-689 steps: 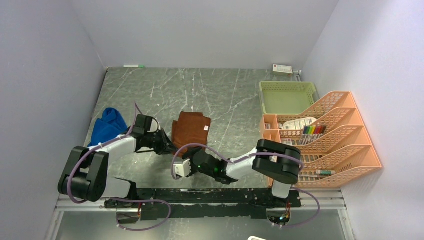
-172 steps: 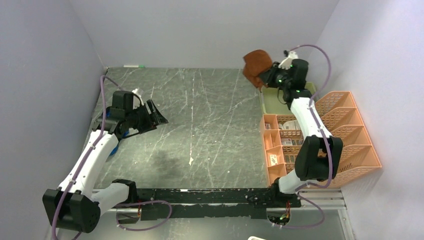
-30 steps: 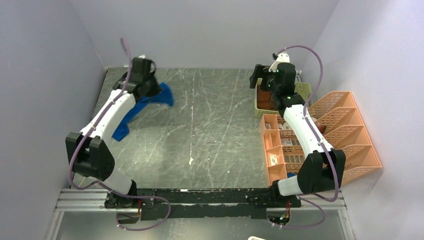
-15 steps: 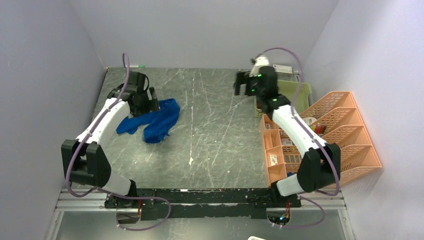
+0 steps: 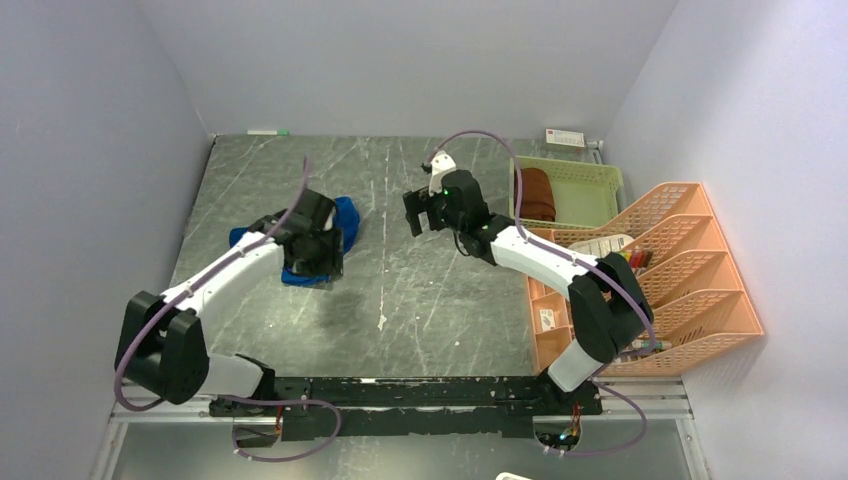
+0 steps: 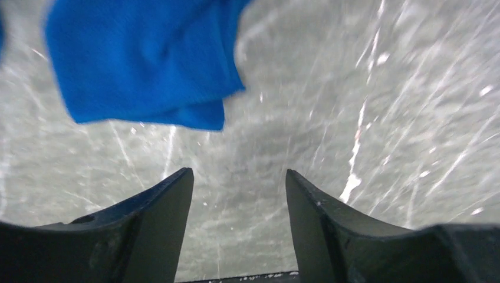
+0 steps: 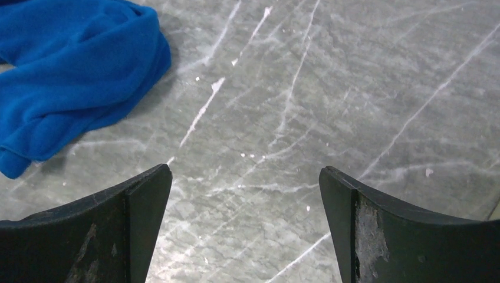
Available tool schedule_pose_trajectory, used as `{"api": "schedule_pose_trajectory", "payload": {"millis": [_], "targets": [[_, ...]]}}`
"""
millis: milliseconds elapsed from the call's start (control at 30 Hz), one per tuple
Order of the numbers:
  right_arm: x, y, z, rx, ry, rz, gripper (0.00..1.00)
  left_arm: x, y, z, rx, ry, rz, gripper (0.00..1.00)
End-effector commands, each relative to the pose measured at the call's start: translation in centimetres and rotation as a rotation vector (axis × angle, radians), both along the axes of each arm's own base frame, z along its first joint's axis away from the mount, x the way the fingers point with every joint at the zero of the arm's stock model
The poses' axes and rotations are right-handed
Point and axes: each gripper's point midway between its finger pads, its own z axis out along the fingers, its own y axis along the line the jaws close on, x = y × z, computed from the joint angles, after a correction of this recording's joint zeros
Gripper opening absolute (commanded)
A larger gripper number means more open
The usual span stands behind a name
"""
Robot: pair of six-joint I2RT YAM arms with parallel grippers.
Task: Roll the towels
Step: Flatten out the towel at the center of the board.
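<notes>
On the grey marble table (image 5: 440, 300), the left arm (image 5: 230, 275) bends inward. The left gripper (image 6: 239, 197) has its fingers spread just beside the crumpled blue towel (image 5: 346, 213) at left. The right arm (image 5: 530, 255) reaches to mid-table, and the right gripper (image 7: 244, 194) is spread wide and empty. The rust-brown towel (image 5: 537, 193) lies bundled in the green basket (image 5: 592, 166) at far right.

A dark grey, white-veined marble desk (image 5: 420, 290) sits between pale walls. At its far right corner stands a light green mesh basket (image 5: 572, 162). Just beside it, nearer, is a tiered orange file organizer (image 5: 700, 290) holding coloured markers (image 5: 628, 259) and white papers (image 5: 600, 244). A green-capped white marker (image 5: 267, 132) lies along the far edge, and a small white box (image 5: 565, 138) rests behind the basket.
</notes>
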Motion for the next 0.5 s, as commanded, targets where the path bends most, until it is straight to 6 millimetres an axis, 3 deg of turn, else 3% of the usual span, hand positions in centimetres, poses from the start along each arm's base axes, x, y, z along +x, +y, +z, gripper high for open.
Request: {"api": "schedule_pose_trajectory", "payload": {"millis": [0, 333, 467], "targets": [[-0.3, -0.7, 0.5, 0.035, -0.038, -0.038, 0.97, -1.6, -0.6, -2.9, 0.045, 0.036, 0.02, 0.68], [-2.8, -2.0, -3.0, 0.005, 0.035, -0.021, 0.97, 2.7, -1.4, -2.2, 0.173, -0.101, 0.075, 0.68], [-3.2, -2.3, -3.8, -0.007, 0.049, -0.02, 0.97, 4.1, -0.9, -3.1, 0.272, -0.084, 0.076, 0.67]]}}
